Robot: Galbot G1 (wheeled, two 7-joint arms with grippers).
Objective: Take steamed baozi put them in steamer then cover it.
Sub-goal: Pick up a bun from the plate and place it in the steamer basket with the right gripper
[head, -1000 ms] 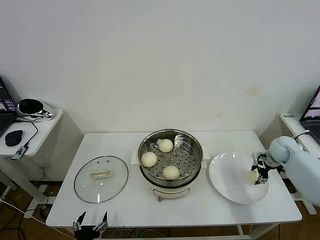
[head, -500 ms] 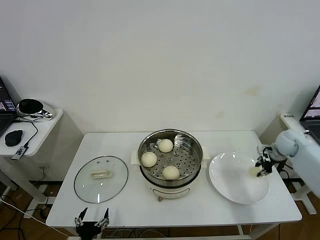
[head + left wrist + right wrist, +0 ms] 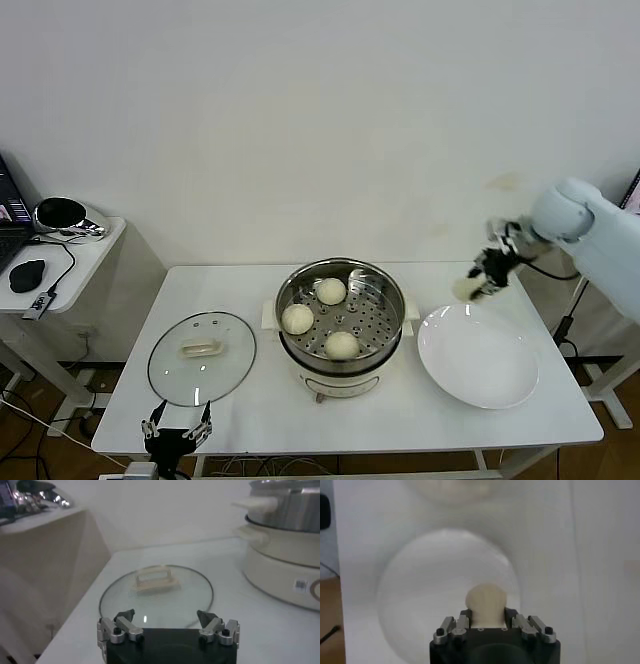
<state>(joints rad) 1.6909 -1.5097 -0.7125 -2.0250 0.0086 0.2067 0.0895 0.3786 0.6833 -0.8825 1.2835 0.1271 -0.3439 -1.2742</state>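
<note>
Three steamed baozi [image 3: 331,291] lie on the perforated tray of the steamer [image 3: 385,283] at the table's middle. My right gripper [image 3: 478,285] hangs in the air over the far left rim of the white plate [image 3: 478,355], shut on a fourth cream-white baozi [image 3: 464,290]. The right wrist view shows that baozi [image 3: 486,601] pinched in the gripper [image 3: 486,616], with the plate [image 3: 430,585] far below. The glass cover [image 3: 202,357] lies flat on the table left of the steamer. My left gripper [image 3: 167,620] waits open at the front edge, just short of the cover [image 3: 155,592].
A side table [image 3: 60,250] at the far left carries a shiny helmet-like object, a mouse and cables. The steamer's side handles [image 3: 411,302] jut out toward the glass cover and the plate. The plate now holds nothing.
My right gripper closed on the baozi that lay on the plate and lifted it up and leftward toward the steamer. The left gripper shifted only slightly.
</note>
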